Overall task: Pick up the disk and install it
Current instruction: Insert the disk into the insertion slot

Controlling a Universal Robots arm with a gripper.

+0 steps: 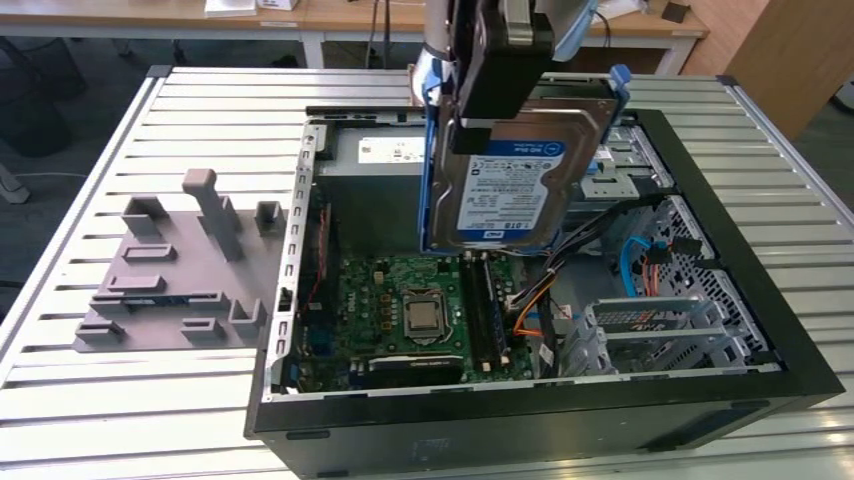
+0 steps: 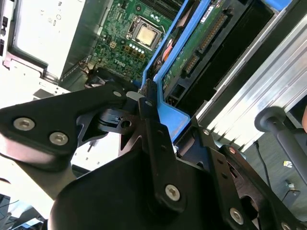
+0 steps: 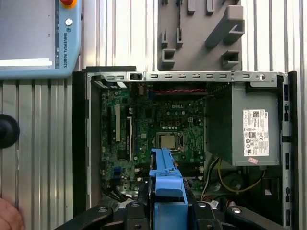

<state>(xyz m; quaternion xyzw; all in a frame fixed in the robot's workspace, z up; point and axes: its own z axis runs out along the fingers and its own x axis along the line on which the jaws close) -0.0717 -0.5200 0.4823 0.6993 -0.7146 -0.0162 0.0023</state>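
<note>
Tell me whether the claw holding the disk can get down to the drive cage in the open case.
Probably yes: the claw, shut on the disk, hangs over the lidless case, and the drive cage lies uncovered; orange cables beside it may crowd the way.

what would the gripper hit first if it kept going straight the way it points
Probably the motherboard, near the processor socket: the gripper is shut on the disk, held on edge above the open case, so the disk's lower edge would touch first. Exact spot is uncertain.
</note>
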